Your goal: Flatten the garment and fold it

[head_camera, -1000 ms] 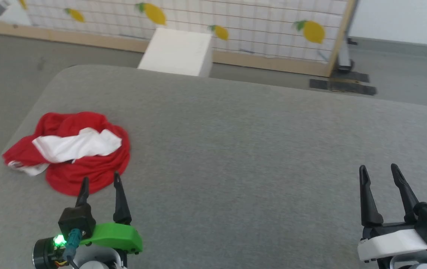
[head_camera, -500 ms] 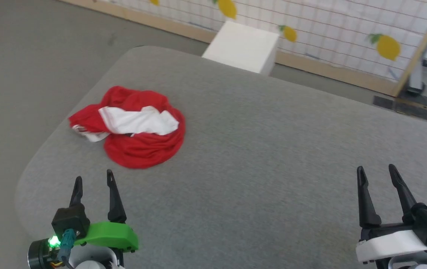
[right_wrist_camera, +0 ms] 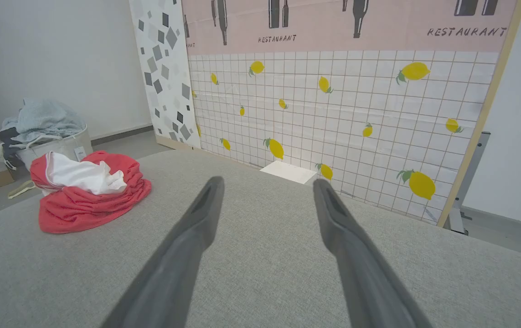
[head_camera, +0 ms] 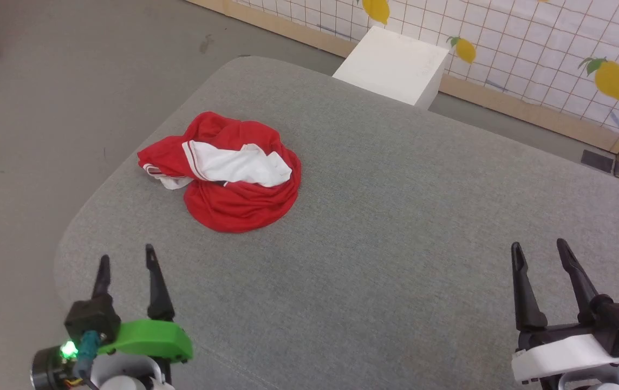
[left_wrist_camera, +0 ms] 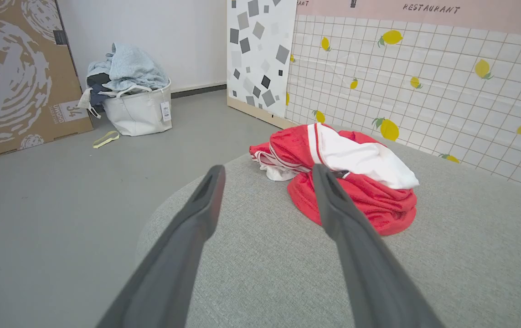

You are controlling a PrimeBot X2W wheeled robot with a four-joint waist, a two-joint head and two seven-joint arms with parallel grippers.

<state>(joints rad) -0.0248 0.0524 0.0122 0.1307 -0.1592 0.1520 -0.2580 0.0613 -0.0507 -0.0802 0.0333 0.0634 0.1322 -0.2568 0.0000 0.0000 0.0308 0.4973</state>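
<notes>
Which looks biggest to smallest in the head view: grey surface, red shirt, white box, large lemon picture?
1. grey surface
2. red shirt
3. white box, though it stands farther away
4. large lemon picture

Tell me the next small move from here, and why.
Probably reach the left gripper forward toward the garment: it lies crumpled in a heap on the grey padded surface, ahead of that gripper, untouched. Both grippers are open and empty, and the right gripper sits much farther from it.
</notes>
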